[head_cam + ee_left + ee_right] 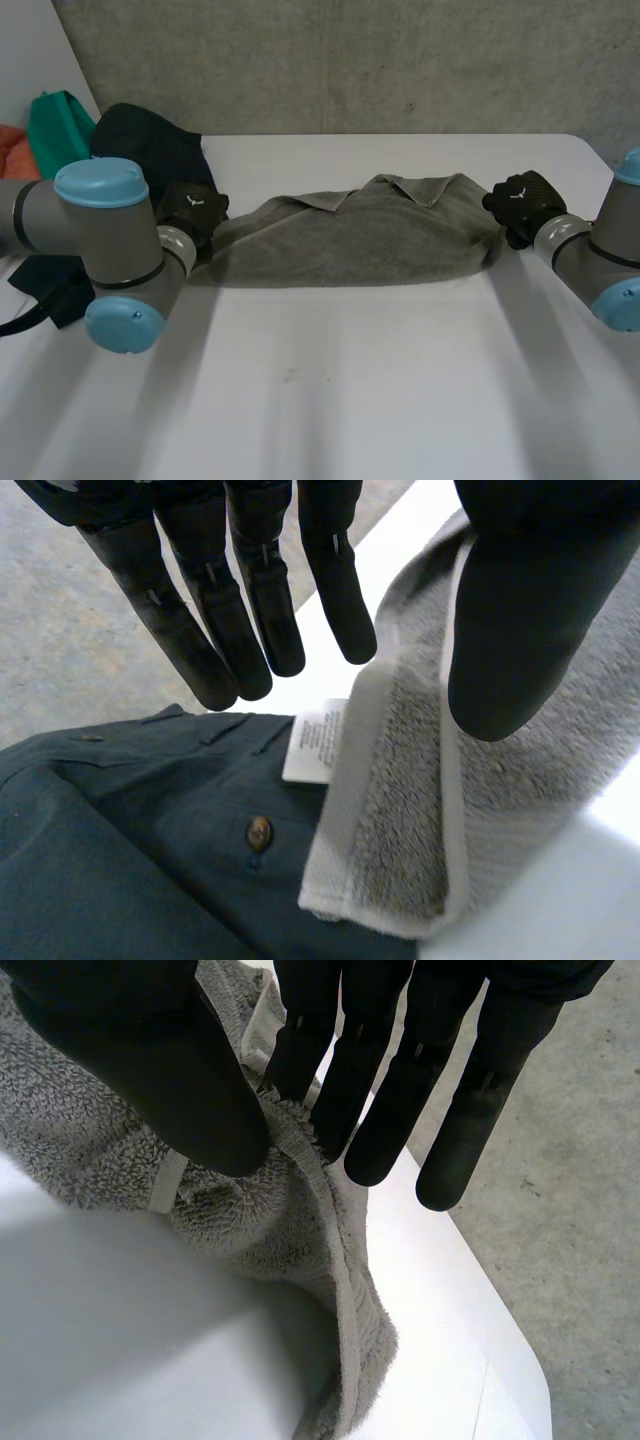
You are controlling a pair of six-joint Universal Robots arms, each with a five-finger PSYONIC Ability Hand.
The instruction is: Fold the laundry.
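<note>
Right fingers (300, 1050) pinch towel (360, 240) edge (left fingers (335, 590) straight, beside its end)

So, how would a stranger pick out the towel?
On the white table, look across the middle. The grey towel stretches there, thick and looped with a flat hem, unlike the smooth dark garment with a button at its left end.

- The white table (330, 400) runs from the near edge back to a concrete wall.
- A grey towel (360, 240) lies bunched across its middle, stretched side to side, its far edge folded over.
- A dark garment (150, 145) with a brown button sits at the far left corner; the towel's left end, bearing a white label (312, 742), overlaps it.
- Another dark cloth (50, 285) lies at the left edge.
</note>
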